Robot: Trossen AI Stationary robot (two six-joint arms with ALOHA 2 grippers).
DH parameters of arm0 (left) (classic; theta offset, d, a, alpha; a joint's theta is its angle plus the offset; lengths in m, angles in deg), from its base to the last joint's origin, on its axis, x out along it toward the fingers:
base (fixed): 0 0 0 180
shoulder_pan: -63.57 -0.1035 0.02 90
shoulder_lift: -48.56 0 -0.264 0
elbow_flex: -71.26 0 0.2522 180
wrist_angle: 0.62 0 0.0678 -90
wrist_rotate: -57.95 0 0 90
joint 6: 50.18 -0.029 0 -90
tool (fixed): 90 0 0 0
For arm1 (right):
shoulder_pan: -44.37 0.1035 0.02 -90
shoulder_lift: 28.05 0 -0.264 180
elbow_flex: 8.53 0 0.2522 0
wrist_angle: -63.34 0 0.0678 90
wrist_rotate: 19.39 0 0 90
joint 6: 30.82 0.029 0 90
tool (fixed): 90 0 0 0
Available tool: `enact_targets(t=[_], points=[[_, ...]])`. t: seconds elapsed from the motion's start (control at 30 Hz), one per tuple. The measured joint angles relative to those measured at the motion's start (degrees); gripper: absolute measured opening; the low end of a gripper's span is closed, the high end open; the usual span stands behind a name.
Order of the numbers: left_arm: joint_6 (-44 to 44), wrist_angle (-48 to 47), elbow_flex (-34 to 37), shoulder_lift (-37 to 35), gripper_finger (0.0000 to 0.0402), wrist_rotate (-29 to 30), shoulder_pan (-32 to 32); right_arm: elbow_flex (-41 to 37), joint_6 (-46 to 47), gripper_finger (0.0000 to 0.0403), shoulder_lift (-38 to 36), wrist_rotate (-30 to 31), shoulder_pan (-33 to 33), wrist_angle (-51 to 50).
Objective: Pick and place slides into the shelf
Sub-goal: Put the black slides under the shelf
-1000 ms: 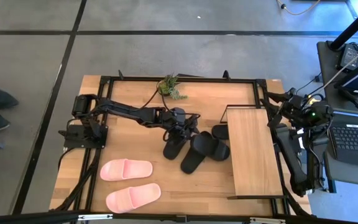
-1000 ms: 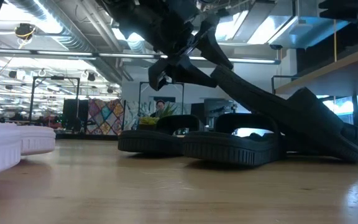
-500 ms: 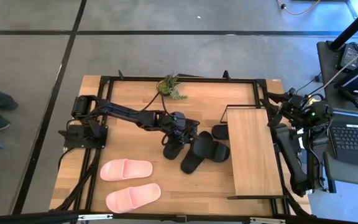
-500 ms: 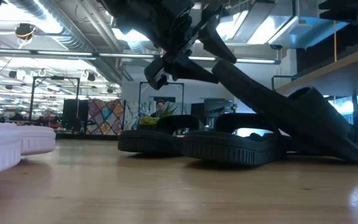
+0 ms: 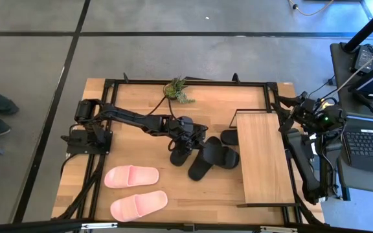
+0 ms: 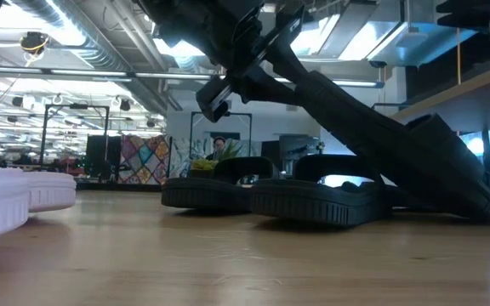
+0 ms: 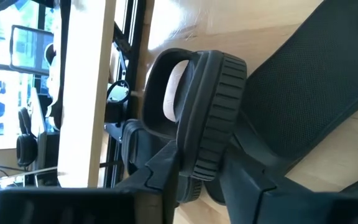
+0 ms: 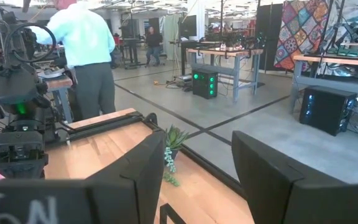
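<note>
Slides lie heaped mid-tabletop beside the shelf; the left end effector clamps one black slide's edge, tilted, which may slip or drag neighbours.

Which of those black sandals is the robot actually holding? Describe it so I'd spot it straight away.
Start at the light wooden shelf on the table's right side; a cluster of black slides lies just left of it. The held slide is the one reaching from the left gripper toward the shelf, across the others. Unlike its flat neighbours, it is tilted, one end lifted off the table, as the low view shows.
</note>
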Motion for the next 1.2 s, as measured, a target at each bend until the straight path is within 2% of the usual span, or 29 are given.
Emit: enact_targets(t=[0.3,0.47,0.83,1.0,1.2], points=[[0.0,0.7,0.0,0.0,0.0064,0.9,0.0,0.0,2.8,0.0188,0.0,0.0,0.0,0.0],[1.4,5.8,0.0,0.0,0.0049,2.0,-0.1,0.0,3.1,0.0188,0.0,0.0,0.0,0.0],[4.5,7.0,0.0,0.3,0.0041,-2.6,-1.0,0.0,3.0,0.0188,0.0,0.0,0.0,0.0],[6.4,12.1,-0.7,4.6,0.0039,-3.6,-1.6,0.0,3.0,0.0188,0.0,0.0,0.0,0.0],[6.4,12.5,-6.5,11.0,0.0038,-4.2,-1.8,0.0,3.0,0.0188,0.0,0.0,0.0,0.0]])
